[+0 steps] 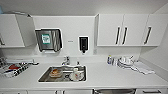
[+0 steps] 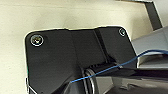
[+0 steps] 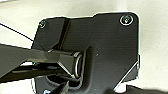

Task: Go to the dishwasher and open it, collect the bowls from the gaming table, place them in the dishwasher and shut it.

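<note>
I face a white kitchen counter (image 1: 105, 75) head-on. Under its front edge, right of the middle, a narrow strip of the dishwasher's (image 1: 114, 91) brushed steel front shows at the lower border of the head view; its door looks shut. The bowls and the gaming table are out of view. Both wrist views show my own dark plate and jointed bar against a pale floor.
A steel sink (image 1: 43, 78) holds dirty dishes, with a faucet (image 1: 66, 60) behind it. White dishes (image 1: 125, 62) and a cloth (image 1: 143, 69) lie on the right, a dish rack (image 1: 13, 68) on the left. Wall cabinets (image 1: 122, 30), a towel dispenser (image 1: 48, 40) and a soap dispenser (image 1: 83, 44) hang above.
</note>
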{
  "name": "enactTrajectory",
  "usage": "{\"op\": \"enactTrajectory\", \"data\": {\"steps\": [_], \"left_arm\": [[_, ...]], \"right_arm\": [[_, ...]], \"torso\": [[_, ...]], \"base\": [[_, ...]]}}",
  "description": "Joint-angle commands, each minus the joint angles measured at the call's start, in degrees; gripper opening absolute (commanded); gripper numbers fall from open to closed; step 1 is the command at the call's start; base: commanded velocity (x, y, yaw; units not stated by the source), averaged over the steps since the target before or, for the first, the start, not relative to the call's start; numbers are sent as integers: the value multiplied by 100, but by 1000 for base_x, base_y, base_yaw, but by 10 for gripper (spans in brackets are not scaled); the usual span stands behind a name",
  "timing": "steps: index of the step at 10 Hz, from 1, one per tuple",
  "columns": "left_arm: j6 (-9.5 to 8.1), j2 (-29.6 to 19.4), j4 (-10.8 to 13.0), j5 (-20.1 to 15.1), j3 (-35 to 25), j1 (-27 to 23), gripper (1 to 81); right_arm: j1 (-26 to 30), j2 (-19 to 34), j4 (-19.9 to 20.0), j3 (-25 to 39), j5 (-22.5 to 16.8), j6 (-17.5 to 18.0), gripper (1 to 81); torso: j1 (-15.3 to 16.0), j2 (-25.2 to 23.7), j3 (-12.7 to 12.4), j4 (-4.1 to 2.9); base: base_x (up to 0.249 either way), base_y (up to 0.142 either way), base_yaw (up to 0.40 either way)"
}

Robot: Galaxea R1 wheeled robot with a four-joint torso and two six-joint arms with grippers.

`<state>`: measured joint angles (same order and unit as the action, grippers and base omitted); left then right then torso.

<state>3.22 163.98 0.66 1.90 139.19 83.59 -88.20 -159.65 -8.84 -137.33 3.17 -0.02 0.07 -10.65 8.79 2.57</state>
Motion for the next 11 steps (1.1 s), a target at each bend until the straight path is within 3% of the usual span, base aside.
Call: {"op": "enactTrajectory", "data": {"steps": [1,4,11], "left_arm": [[21,-57,4,-252,-41,-365,811],[12,-31,-4,-252,29,-365,811],[-41,110,-31,-234,372,-391,811]], "right_arm": [[289,80,-47,32,-264,-24,811],[281,80,-39,32,-247,-24,811],[245,-202,5,-373,-317,38,811]], "torso": [[0,0,0,0],[0,0,0,0],[-2,0,0,0]], "base": [[0,0,0],[0,-47,0],[0,0,0]]}}
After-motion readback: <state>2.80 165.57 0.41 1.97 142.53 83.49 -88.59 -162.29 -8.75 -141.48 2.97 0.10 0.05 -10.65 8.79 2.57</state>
